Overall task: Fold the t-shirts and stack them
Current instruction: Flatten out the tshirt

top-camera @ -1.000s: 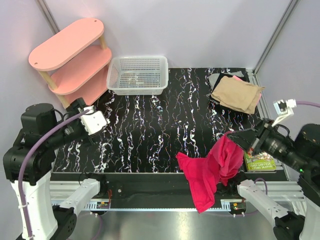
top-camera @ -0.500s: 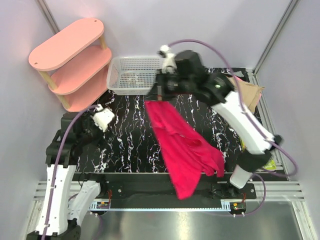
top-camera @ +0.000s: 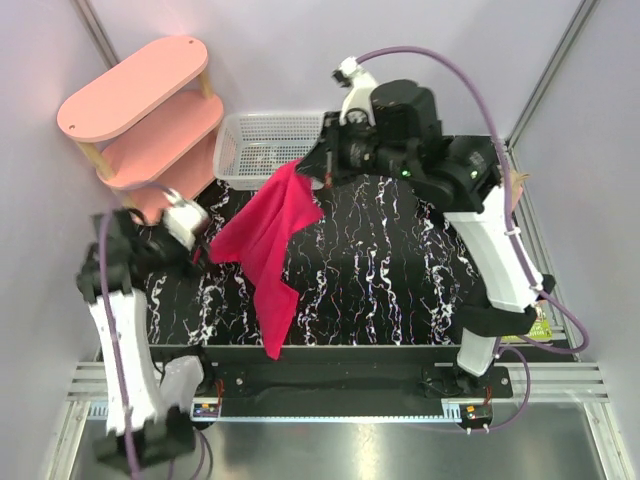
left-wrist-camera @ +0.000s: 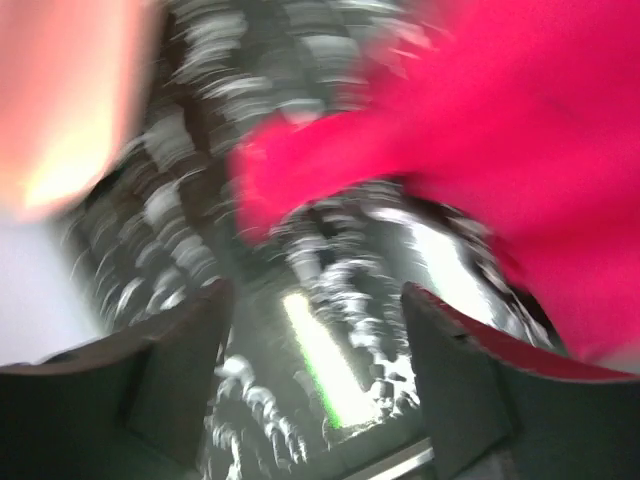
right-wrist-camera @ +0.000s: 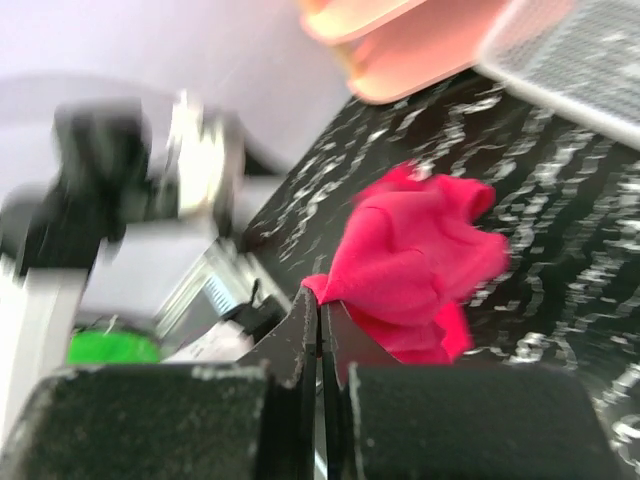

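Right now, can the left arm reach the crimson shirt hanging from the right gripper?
Probably yes. The left gripper is open and sits just beside the crimson shirt, with nothing between them in the left wrist view. The right gripper holds it up by its top.

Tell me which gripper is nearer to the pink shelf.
Left. The left gripper is close beside the pink shelf's lowest tier; the right gripper is at the white mesh basket's right end, holding the crimson t-shirt.
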Motion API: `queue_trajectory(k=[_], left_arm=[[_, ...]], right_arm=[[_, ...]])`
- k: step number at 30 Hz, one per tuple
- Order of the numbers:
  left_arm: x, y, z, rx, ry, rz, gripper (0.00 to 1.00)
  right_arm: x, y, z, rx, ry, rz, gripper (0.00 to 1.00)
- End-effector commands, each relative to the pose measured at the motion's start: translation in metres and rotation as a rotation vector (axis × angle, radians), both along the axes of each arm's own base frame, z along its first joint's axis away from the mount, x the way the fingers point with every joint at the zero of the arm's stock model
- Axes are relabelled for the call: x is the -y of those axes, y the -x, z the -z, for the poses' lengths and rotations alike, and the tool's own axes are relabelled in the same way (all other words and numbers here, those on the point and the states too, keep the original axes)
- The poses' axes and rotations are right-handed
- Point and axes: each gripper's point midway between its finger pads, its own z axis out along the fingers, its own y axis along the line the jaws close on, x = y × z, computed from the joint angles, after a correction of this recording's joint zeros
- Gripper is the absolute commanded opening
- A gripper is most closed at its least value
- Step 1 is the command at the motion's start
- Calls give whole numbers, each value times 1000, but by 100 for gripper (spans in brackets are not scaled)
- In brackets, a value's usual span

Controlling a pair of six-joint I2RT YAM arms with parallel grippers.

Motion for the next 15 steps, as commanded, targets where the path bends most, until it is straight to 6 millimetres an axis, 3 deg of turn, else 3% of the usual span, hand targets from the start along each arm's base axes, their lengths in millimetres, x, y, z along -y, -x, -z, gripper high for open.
queue_trajectory(k=[1, 2, 7, 11, 15], left_arm=[[82, 71, 16, 62, -168, 438, 84], [79, 73, 28, 20, -198, 430, 85], [116, 86, 74, -268, -158, 563, 82], [132, 87, 101, -287, -220, 597, 81], [149, 93, 108, -303, -274, 636, 84]], right_arm=[[45, -29, -14, 76, 12, 156, 0], [49, -38, -1, 57, 45, 183, 0], [57, -44, 19, 28, 100, 207, 0], [62, -47, 29, 16, 129, 235, 0], [64, -51, 35, 8, 137, 243, 0]])
